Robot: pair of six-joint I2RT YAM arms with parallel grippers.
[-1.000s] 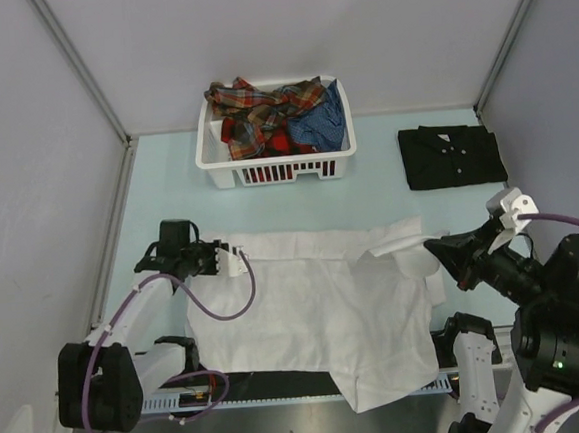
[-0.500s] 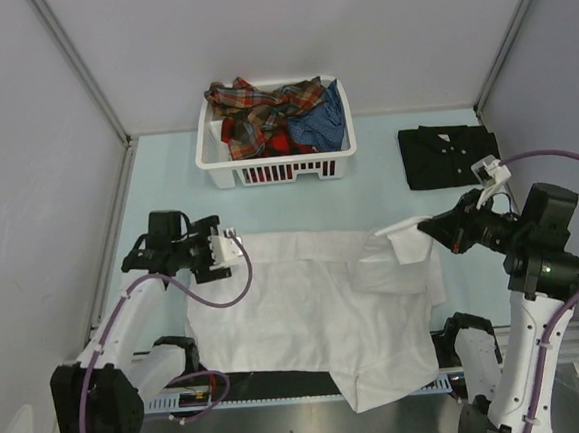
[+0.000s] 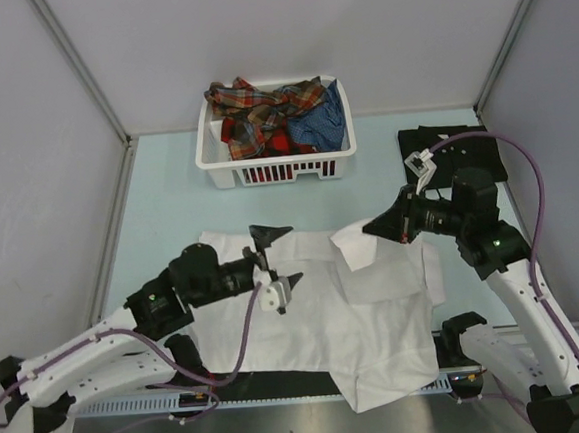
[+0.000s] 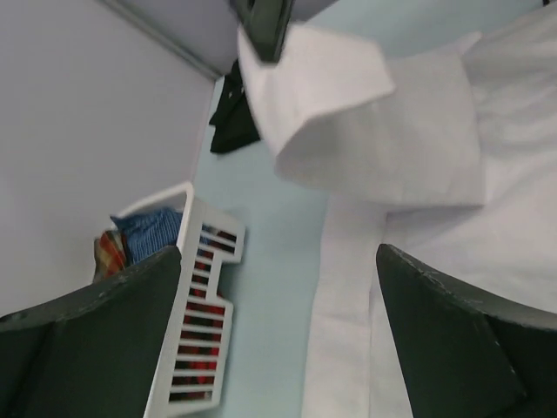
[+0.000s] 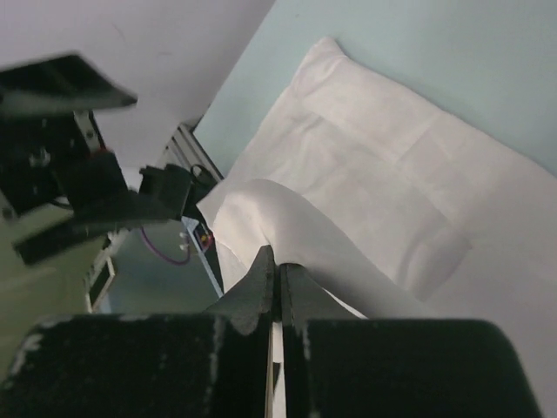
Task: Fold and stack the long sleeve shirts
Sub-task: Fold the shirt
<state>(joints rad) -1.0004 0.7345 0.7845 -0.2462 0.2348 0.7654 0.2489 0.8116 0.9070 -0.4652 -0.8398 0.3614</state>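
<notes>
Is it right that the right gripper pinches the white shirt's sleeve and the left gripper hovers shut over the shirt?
No. The left gripper is open, jaws wide apart and empty; the left wrist view shows it. The right gripper does pinch the sleeve of the white shirt.

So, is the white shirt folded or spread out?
White shirt: mostly spread on the table; one sleeve pinched up by the right end effector.

The left arm (image 3: 89, 345) and right arm (image 3: 517, 285) have white links and black joints. A purple cable (image 3: 246, 320) loops along each one. The left gripper (image 3: 277, 260) and right gripper (image 3: 369, 229) have black fingers.
</notes>
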